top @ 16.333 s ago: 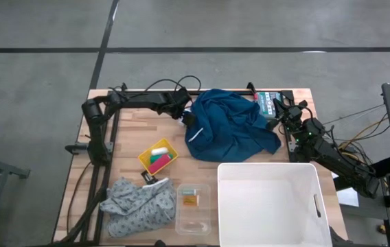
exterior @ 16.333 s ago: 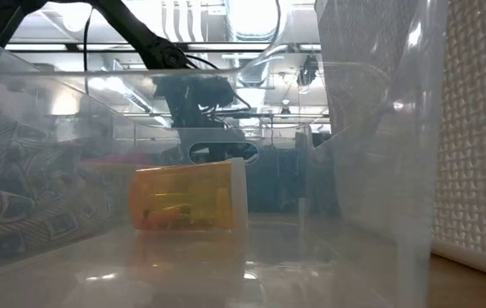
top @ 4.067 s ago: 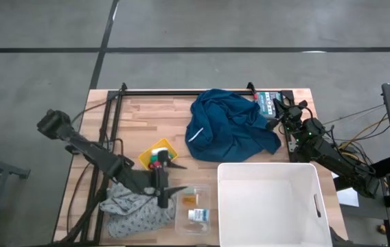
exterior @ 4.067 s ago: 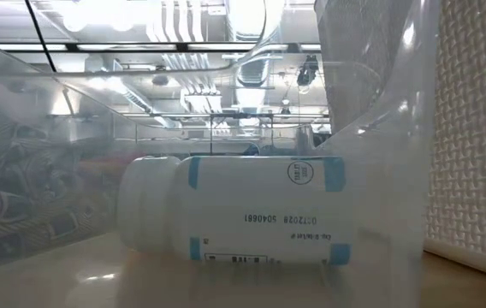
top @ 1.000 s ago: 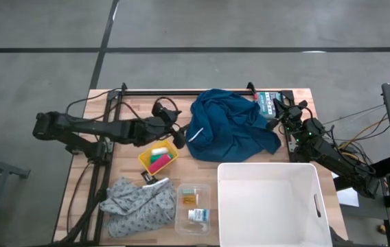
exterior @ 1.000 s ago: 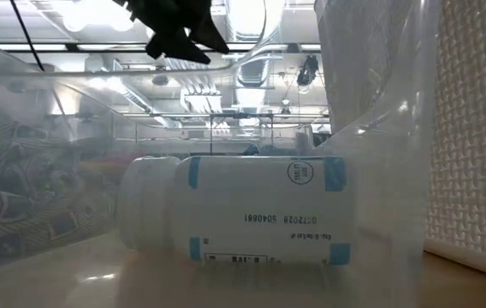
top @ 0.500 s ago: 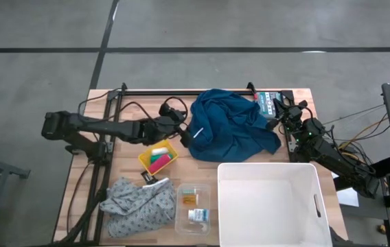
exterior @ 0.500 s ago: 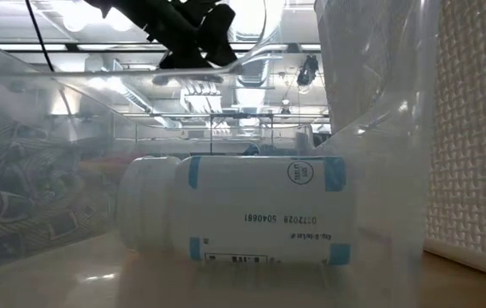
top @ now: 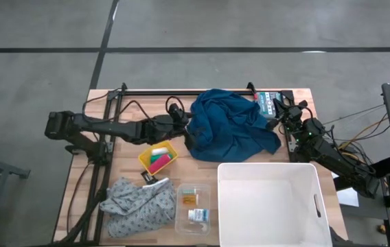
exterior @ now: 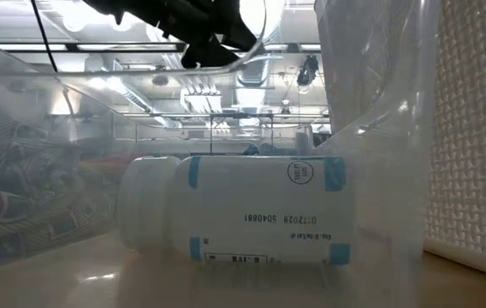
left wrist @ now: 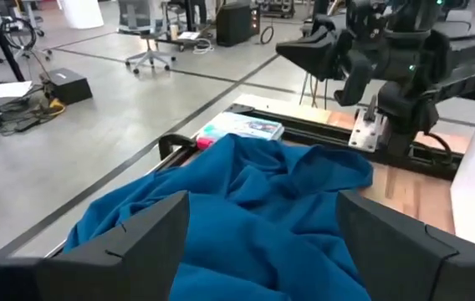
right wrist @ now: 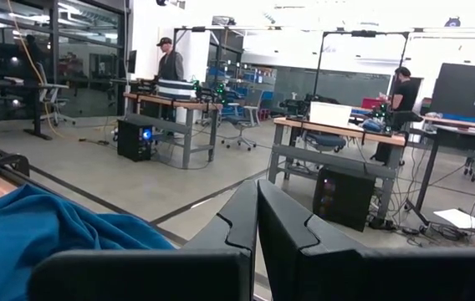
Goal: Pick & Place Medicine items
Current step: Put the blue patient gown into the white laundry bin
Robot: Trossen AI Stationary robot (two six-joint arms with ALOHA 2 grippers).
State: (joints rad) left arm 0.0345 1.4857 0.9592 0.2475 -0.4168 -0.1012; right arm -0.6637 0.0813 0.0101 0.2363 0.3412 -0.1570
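Two medicine items lie in a small clear container [top: 193,208] at the table's near edge: an orange item [top: 189,200] and a white bottle with blue bands [top: 196,215], which rests on its side [exterior: 234,214] in the low view. My left gripper [top: 185,128] is open at the left edge of the crumpled blue cloth [top: 229,127]. In the left wrist view its fingers stand wide apart [left wrist: 258,251] with the cloth [left wrist: 246,209] spread ahead of them. My right gripper [top: 277,110] waits shut [right wrist: 257,226] at the table's far right.
A yellow tray [top: 158,157] with small coloured items sits near my left gripper. A grey patterned cloth [top: 140,206] lies at the near left, a big white bin [top: 270,202] at the near right. A flat printed carton [top: 267,101] lies by the far right corner.
My left gripper has moved toward the table's right edge, up to the left edge of the blue cloth, rising and turning nearly level. It has stayed open.
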